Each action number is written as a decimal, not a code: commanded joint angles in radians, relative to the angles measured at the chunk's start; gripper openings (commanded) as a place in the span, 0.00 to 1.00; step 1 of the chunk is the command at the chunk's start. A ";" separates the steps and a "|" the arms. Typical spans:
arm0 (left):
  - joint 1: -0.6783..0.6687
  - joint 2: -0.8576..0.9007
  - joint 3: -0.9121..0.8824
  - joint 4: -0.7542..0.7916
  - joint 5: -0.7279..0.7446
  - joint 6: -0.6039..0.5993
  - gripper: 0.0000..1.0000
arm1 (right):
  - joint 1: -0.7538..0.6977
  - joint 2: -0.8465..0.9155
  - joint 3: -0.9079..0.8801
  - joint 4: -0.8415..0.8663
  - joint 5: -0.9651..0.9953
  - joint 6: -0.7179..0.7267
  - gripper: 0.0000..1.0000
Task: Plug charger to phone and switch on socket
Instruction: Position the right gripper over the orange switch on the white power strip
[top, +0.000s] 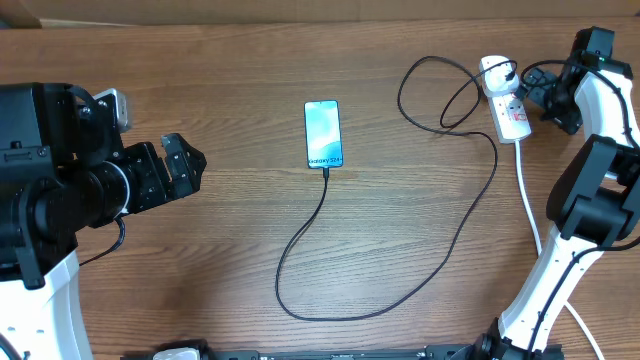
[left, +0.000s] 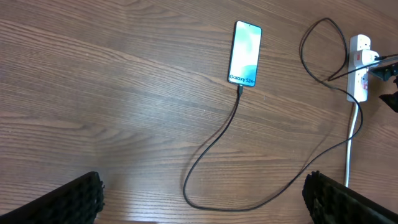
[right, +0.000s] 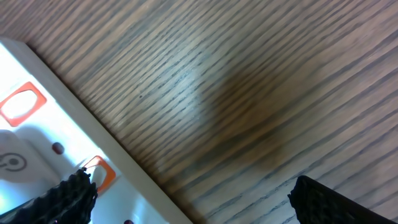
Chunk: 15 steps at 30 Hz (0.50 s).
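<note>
- Phone (top: 323, 133) lies in the middle of the table (top: 200, 290), screen lit, with the charger (top: 324, 190) tip at its near short end, apparently seated.
- Charger loops toward the near edge, then runs to the socket (top: 508, 105) by the far right corner.
- Right gripper (right: 193, 199), spread and empty, hovers beside the red switches (right: 22, 102), likely to press one.
- Left gripper (top: 185, 165), spread and empty, is parked at the left edge.

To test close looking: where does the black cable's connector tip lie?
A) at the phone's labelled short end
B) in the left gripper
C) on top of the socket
A: the cable runs straight up to the phone and meets its labelled short end.
</note>
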 joint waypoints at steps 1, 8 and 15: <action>0.004 -0.002 -0.003 -0.001 0.001 0.016 1.00 | -0.001 0.003 -0.011 0.005 -0.010 -0.005 1.00; 0.004 -0.002 -0.003 0.000 0.001 0.016 1.00 | -0.001 0.003 -0.018 0.011 -0.010 -0.005 1.00; 0.004 -0.002 -0.003 -0.002 0.001 0.016 1.00 | -0.001 0.003 -0.018 0.027 -0.010 -0.004 1.00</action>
